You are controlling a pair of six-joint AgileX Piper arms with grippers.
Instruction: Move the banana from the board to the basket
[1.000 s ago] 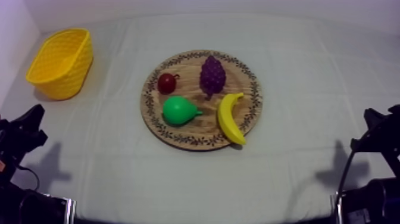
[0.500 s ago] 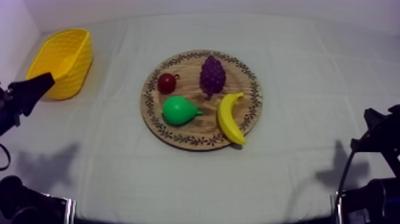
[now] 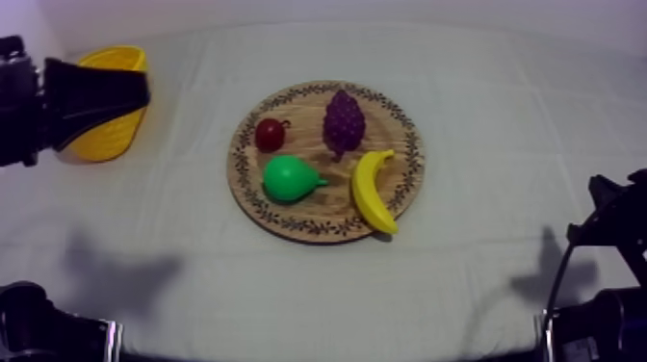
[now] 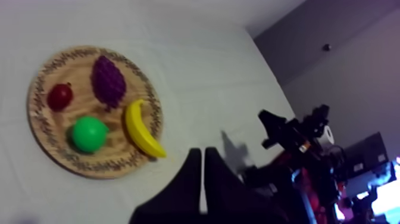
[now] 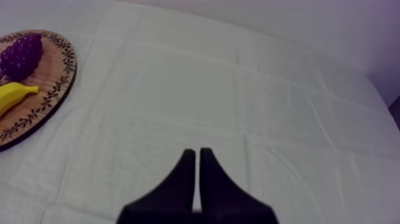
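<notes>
Change: the left pincer (image 4: 201, 152) has risen from the bench's (image 3: 501, 125) near-left edge to the yellow basket (image 3: 101, 144); the fruit is unmoved.
Task item: the banana (image 3: 371, 191) lies on the wooden board (image 3: 409, 144), right of the pear (image 3: 287, 179).
Hidden: the left arm covers much of the yellow basket.
Left: left pincer clenched, empty.
Right: right pincer (image 5: 197, 152) clenched, empty, over bare bench.
Right wrist view: wooden board cut off, with the grapes (image 5: 21, 55) and the banana's end on it.

We note: wooden board (image 3: 332, 197) matt, grainy, patterned rim; banana (image 3: 371, 191) and pear (image 3: 287, 179) smooth, slightly glossy plastic; bunch of grapes (image 3: 344, 121) bumpy, dull sheen; yellow basket (image 3: 101, 144) ribbed plastic; cloth (image 3: 510, 135) matt, faintly creased.
</notes>
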